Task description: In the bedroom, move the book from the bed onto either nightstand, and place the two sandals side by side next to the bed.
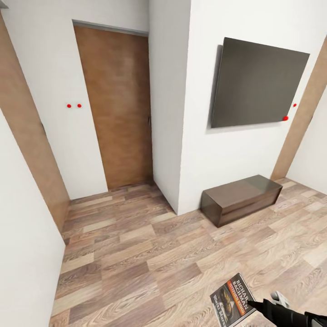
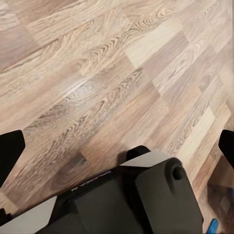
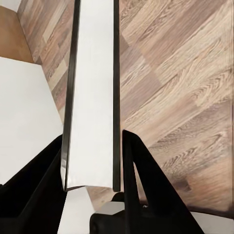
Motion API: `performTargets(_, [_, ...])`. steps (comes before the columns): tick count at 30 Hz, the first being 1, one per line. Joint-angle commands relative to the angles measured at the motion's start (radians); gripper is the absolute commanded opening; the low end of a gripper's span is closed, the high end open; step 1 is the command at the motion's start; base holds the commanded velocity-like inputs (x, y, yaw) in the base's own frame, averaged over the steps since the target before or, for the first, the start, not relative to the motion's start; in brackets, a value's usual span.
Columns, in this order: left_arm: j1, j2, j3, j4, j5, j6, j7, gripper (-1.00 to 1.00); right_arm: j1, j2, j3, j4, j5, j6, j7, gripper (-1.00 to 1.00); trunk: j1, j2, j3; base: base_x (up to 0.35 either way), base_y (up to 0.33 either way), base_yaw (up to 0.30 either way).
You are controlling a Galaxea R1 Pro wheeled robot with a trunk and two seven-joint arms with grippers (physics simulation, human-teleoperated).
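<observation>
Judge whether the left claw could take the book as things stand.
Probably not readily: the book is already clamped edge-on in the right claw, low on the robot's right, while the left claw hangs open over bare plank floor.

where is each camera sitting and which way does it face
Head view: on the head, facing a brown wooden door, a dark wall screen and a low brown bench; right claw shows.
Left wrist view: on the left arm, facing the wood-plank floor; dark finger shows.
Right wrist view: on the right arm, looking along the thick dark-covered book between its fingers.
Shared: book, floor.
</observation>
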Motion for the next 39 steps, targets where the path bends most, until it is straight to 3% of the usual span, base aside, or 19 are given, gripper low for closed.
performTargets(1, [0.0, 0.001, -0.009, 0.0, 0.006, -0.007, -0.002, 1.0, -0.002, 0.0, 0.003, 0.003, -0.011, 0.007, 0.004, -1.0, 0.0, -0.002, -0.002, 0.006, 0.0, -0.28])
performTargets(13, [0.0, 0.001, -0.008, 0.0, 0.007, -0.007, 0.006, 1.0, -0.002, 0.0, 0.003, 0.003, -0.011, 0.007, 0.004, -1.0, 0.0, -0.002, -0.01, 0.001, 0.0, -0.281])
performTargets(18, [0.0, 0.001, -0.008, 0.0, 0.007, -0.008, 0.123, 1.0, -0.002, 0.0, 0.003, 0.003, -0.011, 0.007, 0.004, -1.0, 0.0, -0.002, -0.014, 0.0, 0.0, -0.281])
performTargets(19, [0.0, 0.0, -0.008, 0.0, 0.006, -0.008, 0.182, 1.0, -0.002, 0.0, 0.003, 0.003, -0.011, 0.007, 0.004, -1.0, 0.0, -0.002, -0.014, 0.0, 0.0, -0.281])
performTargets(21, [0.0, -0.002, -0.008, 0.0, 0.006, -0.008, 0.242, 1.0, -0.002, 0.0, 0.003, 0.003, -0.012, 0.007, 0.004, -1.0, 0.0, -0.002, -0.016, 0.0, 0.0, -0.281])
performTargets(24, [0.0, -0.005, -0.008, 0.0, 0.005, -0.008, 0.28, 1.0, -0.002, 0.0, 0.003, 0.003, -0.012, 0.007, 0.004, -1.0, 0.0, -0.002, -0.017, 0.0, 0.0, -0.281])
performTargets(39, [0.001, -0.008, -0.009, 0.0, 0.003, -0.008, 0.294, 1.0, -0.002, 0.0, 0.003, 0.003, -0.012, 0.007, 0.004, -1.0, 0.0, -0.002, -0.026, 0.0, 0.0, -0.281])
